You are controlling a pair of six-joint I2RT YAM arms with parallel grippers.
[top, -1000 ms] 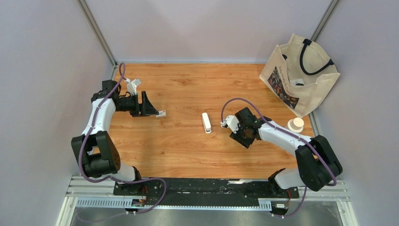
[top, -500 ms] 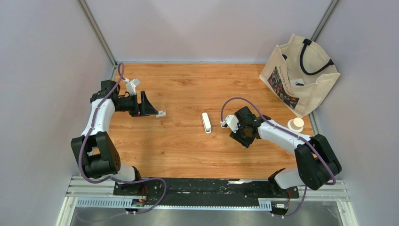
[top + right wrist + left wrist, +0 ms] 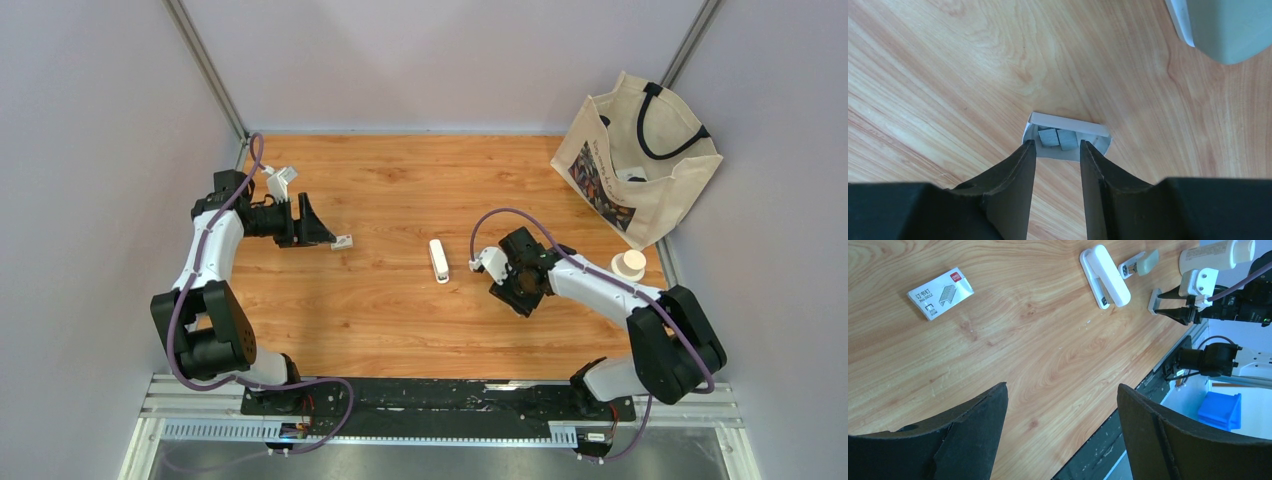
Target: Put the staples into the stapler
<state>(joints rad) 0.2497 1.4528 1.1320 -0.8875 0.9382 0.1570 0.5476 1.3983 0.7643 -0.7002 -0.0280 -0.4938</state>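
left claw (image 3: 1062, 386) spread wide, right claw (image 3: 1057, 144) seemingly narrower

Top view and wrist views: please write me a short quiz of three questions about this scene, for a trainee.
1. Which gripper is nearer the stapler?
2. True or false: the left gripper holds the stapler.
3. The staples lie in: A a bag; B a small white box; C a bottle.
Key: 1 the right gripper; 2 false, its jaws stand open and empty; 3 B.
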